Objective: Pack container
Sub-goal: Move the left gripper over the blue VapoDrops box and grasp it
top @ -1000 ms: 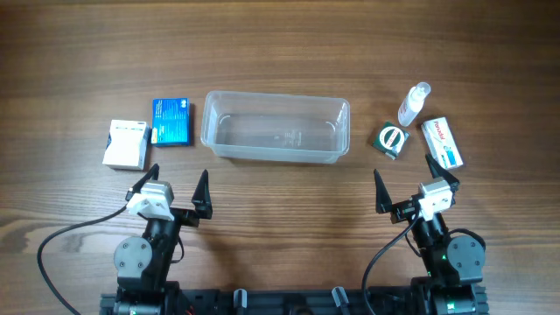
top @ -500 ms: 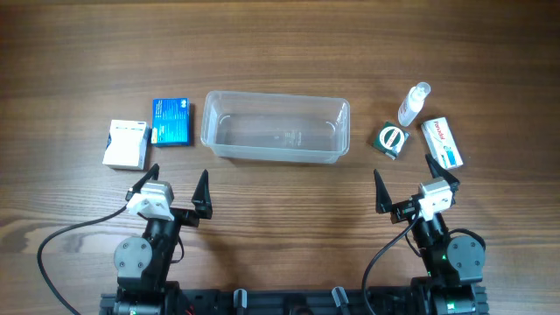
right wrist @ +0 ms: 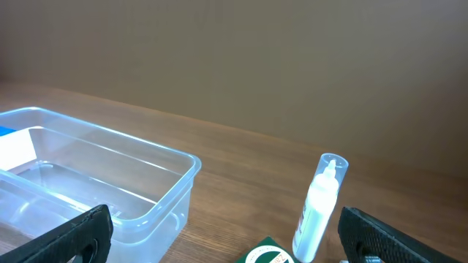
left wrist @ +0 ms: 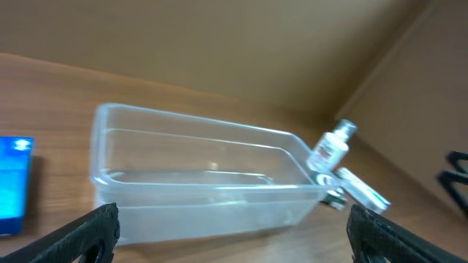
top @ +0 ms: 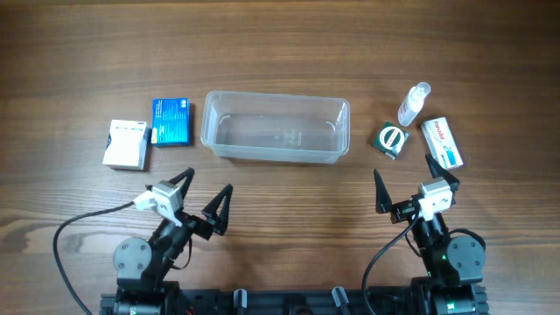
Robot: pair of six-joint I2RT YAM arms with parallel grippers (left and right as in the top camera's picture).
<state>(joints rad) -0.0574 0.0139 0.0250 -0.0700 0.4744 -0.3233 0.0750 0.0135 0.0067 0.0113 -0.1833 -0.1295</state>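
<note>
Nearest the bases, the left gripper (top: 209,179) and right gripper (top: 402,169) both hover with jaws spread wide and empty, so packing seems not yet begun. Beyond them the clear rectangular plastic container (top: 273,157) sits empty in the middle of the wooden worktop (top: 280,44). The next move likely calls for lowering onto the small blue cardboard box (top: 172,122) or the small white box (top: 391,140) beside it; their print is too small to read.
</note>
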